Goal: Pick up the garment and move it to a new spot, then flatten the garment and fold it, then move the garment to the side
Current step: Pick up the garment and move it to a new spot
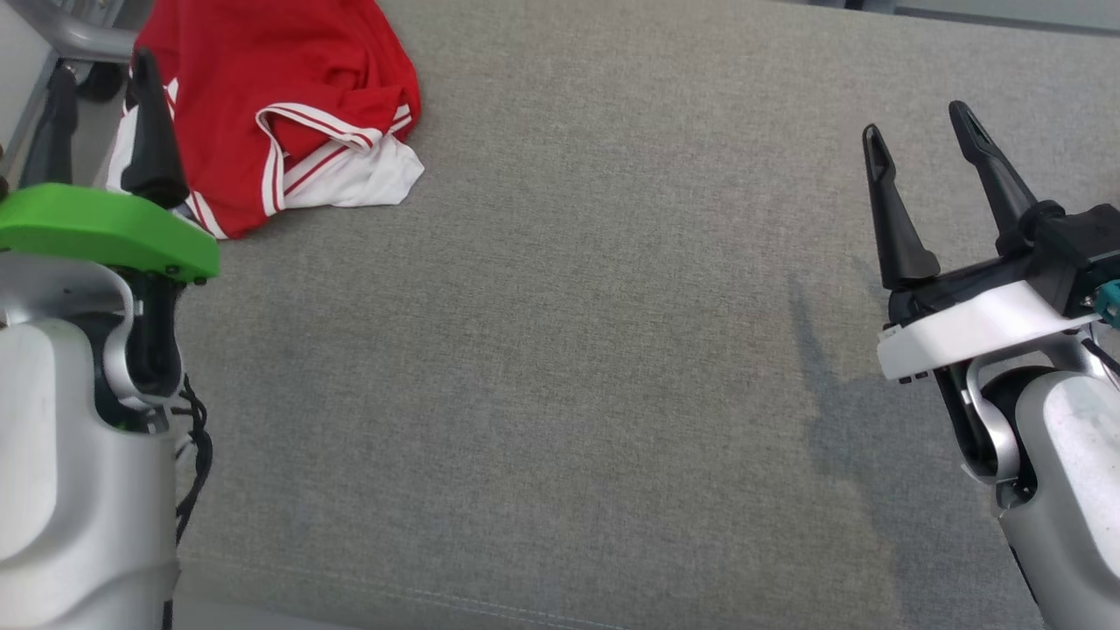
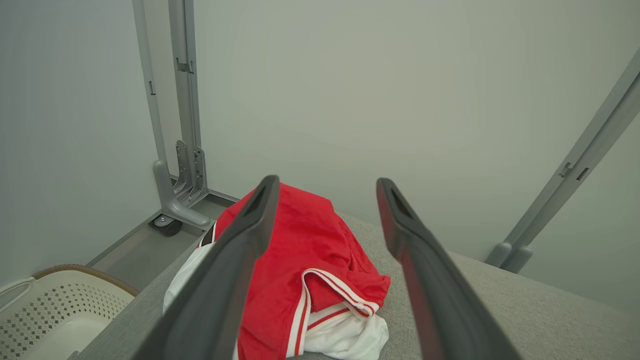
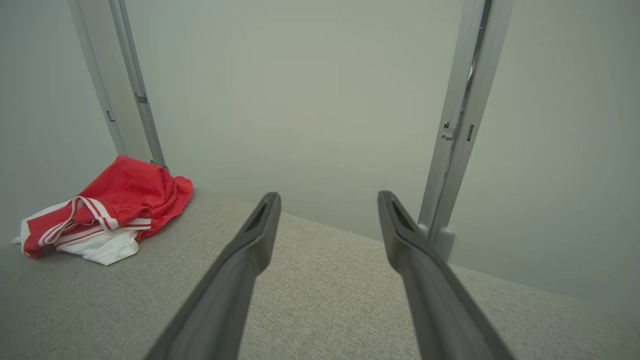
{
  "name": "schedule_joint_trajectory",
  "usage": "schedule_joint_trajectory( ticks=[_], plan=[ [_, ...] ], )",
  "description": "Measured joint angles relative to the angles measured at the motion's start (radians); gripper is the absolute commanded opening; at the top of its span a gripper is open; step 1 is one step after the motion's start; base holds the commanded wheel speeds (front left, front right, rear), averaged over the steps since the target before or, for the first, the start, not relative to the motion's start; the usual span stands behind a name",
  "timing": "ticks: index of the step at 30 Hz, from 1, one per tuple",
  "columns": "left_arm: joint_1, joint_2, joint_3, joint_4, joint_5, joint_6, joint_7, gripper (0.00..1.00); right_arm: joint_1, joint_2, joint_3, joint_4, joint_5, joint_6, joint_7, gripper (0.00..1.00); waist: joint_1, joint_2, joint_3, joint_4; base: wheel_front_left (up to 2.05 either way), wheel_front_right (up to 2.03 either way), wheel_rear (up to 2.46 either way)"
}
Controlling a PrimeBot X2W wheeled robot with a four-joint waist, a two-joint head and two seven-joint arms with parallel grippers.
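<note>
Head view: garment (image 1: 289, 96) crumpled at far-left corner of table (image 1: 569, 350). Pick-up step not begun. Left gripper (image 1: 105, 122) near it, jaws spread, empty. Right gripper (image 1: 919, 140) well apart, likewise spread, empty.
Left wrist view: next move calls for forward-down reach, pinch. Table edge close; basket (image 2: 60, 310) below; garment possibly overhangs.
Right wrist view: bare table ahead, ample room.

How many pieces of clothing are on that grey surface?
1: a crumpled red-and-white garment at the far left corner of the grey surface, by the left claw. Its folds could hide another.
</note>
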Motion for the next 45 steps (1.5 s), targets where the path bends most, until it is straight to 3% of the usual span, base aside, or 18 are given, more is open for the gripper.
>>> schedule_joint_trajectory(
  ticks=[6, 21, 34, 35, 36, 37, 45],
  plan=[
    [-0.084, 0.04, 0.02, 0.054, 0.0, 0.0, 0.048, 1.0, -0.036, -0.019, -0.011, -0.051, 0.0, 0.0, 0.027, 1.0, 0.0, 0.0, 0.079, -0.033, 0.0, 0.0, 0.0],
    [-0.21, 0.018, 0.04, 0.161, -0.054, -0.002, 0.056, 1.0, -0.104, -0.072, -0.076, -0.156, -0.027, 0.0, 0.071, 1.0, 0.0, 0.0, 0.27, -0.068, 0.0, 0.0, 0.0],
    [-0.257, 0.029, 0.016, 0.356, 0.002, -0.001, 0.057, 1.0, -0.137, -0.09, -0.076, -0.18, -0.031, 0.002, 0.083, 1.0, 0.0001, 0.0, 0.364, -0.064, 0.0, 0.0, 0.0],
    [-0.264, 0.027, 0.014, 0.369, 0.003, -0.001, 0.057, 0.81, -0.137, -0.091, -0.077, -0.18, -0.032, 0.002, 0.083, 1.0, 0.0001, 0.0, 0.366, -0.065, 0.0, 0.0, 0.0],
    [-0.27, 0.026, 0.012, 0.375, 0.003, -0.001, 0.057, 0.35, -0.137, -0.092, -0.079, -0.18, -0.033, 0.002, 0.083, 1.0, 0.0001, 0.0, 0.367, -0.065, 0.0, 0.0, 0.0],
    [-0.276, 0.025, 0.011, 0.38, 0.003, -0.001, 0.056, 0.0, -0.137, -0.092, -0.079, -0.18, -0.033, 0.002, 0.083, 1.0, 0.0001, 0.0, 0.368, -0.065, 0.0, 0.0, 0.0],
    [-0.291, 0.003, -0.001, 0.425, -0.003, -0.029, 0.002, 0.0, -0.137, -0.083, -0.078, -0.158, -0.032, 0.002, 0.059, 1.0, 0.0001, 0.0, 0.343, -0.068, 0.0, 0.0, 0.0]
  ],
)
